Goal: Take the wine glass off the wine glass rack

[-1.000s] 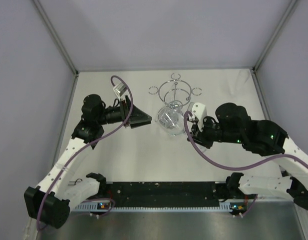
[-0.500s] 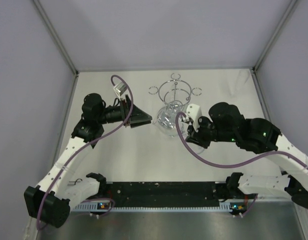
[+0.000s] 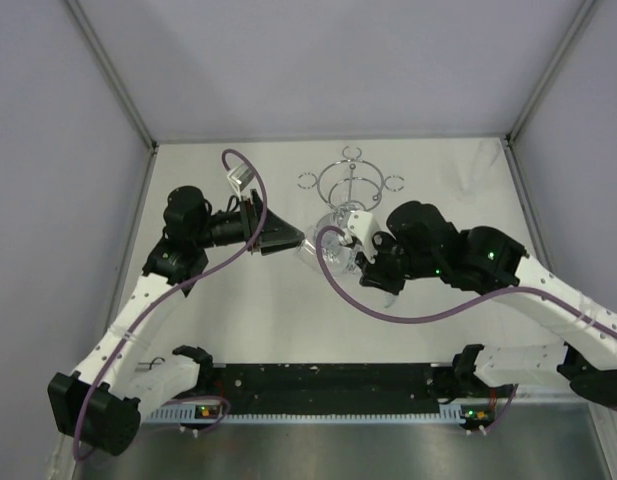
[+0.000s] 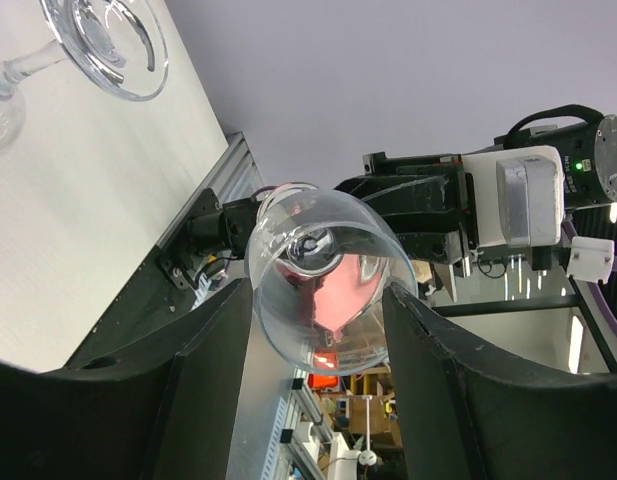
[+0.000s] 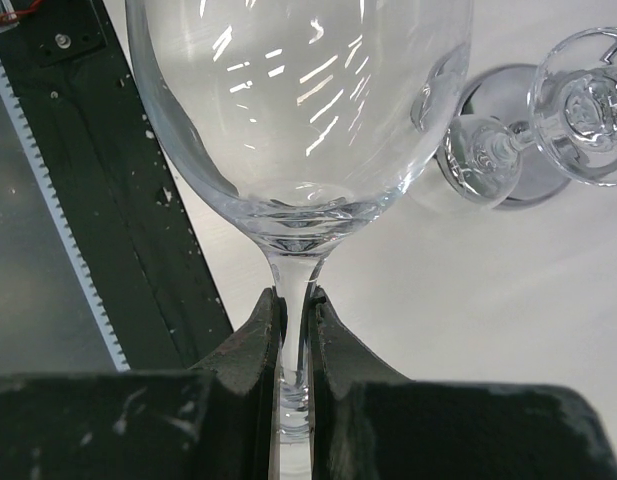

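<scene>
My right gripper (image 5: pixel 293 320) is shut on the stem of a clear wine glass (image 5: pixel 298 110) and holds it tilted above the table, in front of the chrome wine glass rack (image 3: pixel 350 185). In the top view the right gripper (image 3: pixel 368 265) sits just right of the glass bowl (image 3: pixel 333 250). My left gripper (image 3: pixel 293 240) is open at the bowl's left. In the left wrist view the bowl's mouth (image 4: pixel 323 290) sits between my open left fingers (image 4: pixel 213 360); I cannot tell whether they touch it.
A second wine glass (image 5: pixel 578 110) is by the rack's round mirrored base (image 5: pixel 528 170); its foot shows in the left wrist view (image 4: pixel 108 40). A black toothed rail (image 3: pixel 328 385) runs along the near edge. Grey walls enclose the table.
My right arm has moved left with the wine glass, bringing its bowl up to the left gripper's open fingers. The left arm has stayed still.
</scene>
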Tool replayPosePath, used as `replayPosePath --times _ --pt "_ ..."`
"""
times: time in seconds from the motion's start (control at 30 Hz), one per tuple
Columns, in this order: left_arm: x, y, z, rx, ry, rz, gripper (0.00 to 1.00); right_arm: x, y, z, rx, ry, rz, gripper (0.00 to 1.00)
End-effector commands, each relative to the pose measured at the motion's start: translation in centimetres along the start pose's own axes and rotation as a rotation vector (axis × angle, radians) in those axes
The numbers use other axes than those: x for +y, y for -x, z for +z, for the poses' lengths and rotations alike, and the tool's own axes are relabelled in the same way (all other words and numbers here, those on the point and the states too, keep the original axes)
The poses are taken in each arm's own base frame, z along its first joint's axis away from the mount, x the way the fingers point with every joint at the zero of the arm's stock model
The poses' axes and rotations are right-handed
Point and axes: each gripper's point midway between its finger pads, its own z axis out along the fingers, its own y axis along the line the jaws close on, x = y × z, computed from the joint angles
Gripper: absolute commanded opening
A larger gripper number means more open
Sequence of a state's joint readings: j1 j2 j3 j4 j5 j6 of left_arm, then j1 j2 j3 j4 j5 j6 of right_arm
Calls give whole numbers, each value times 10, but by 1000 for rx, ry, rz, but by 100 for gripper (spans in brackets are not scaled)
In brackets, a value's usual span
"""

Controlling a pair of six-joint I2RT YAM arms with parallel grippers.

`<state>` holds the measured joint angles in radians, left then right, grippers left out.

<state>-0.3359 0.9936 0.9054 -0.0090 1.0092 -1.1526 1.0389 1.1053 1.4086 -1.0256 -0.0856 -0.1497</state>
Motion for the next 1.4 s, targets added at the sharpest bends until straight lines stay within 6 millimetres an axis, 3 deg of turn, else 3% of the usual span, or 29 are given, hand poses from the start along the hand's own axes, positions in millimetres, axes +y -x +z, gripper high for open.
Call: replayPosePath --times 0.0,0.27,0.47,0.73,0.83,1.1,1.37 --pt "-15 2 -1 3 -34 74 59 0 47 -10 -146 6 -48 0" --pt "-7 -1 -1 18 -26 86 38 -1 56 -10 -159 11 -56 0" --pt "-5 -3 0 33 -27 87 28 -2 56 -4 -142 9 -59 0" --pt "3 -5 0 37 -6 96 2 -6 57 -5 -142 -11 -59 0" --pt "5 -4 0 31 0 109 0 -7 56 -7 -144 -22 -57 0" --pt "6 -6 -1 49 2 180 0 -11 59 -13 -163 -51 -31 39" --pt "21 -13 -6 93 82 265 0 -19 69 -30 -230 -107 -13 59"
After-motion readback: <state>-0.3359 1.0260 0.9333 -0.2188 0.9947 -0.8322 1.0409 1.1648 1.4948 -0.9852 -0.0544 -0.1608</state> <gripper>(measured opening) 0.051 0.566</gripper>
